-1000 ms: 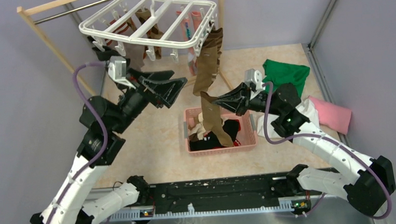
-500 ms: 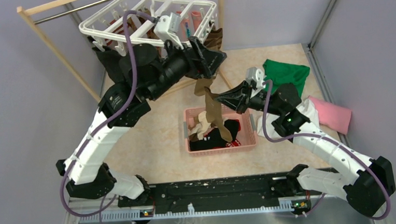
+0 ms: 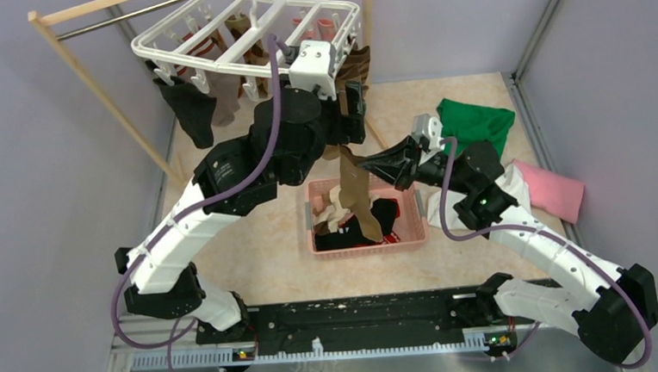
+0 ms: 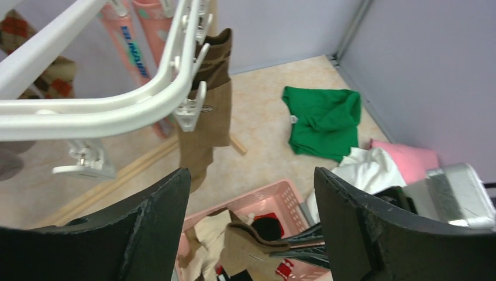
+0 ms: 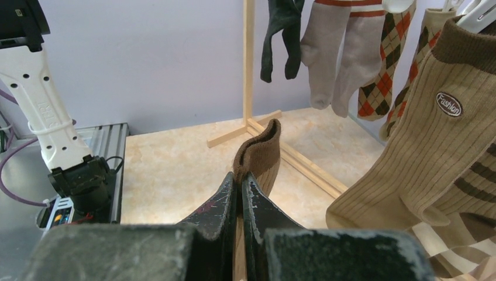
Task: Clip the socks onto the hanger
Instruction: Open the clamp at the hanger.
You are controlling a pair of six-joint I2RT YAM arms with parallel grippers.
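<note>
The left gripper (image 4: 251, 175), fingers spread wide with nothing between them, has shifted a little sideways in the last second along the near edge of the hanger (image 4: 88, 114) to its near right corner, just beside the clipped sock (image 4: 205, 111) hanging there. The right gripper (image 5: 237, 184) has hardly moved and stays clamped on the cuff of a brown sock (image 3: 356, 189), held up below that corner with its foot trailing down into the pink basket (image 3: 368, 246). Besides that trailing end, the basket holds a beige sock (image 3: 331, 212) and a black sock (image 3: 385, 213).
</note>
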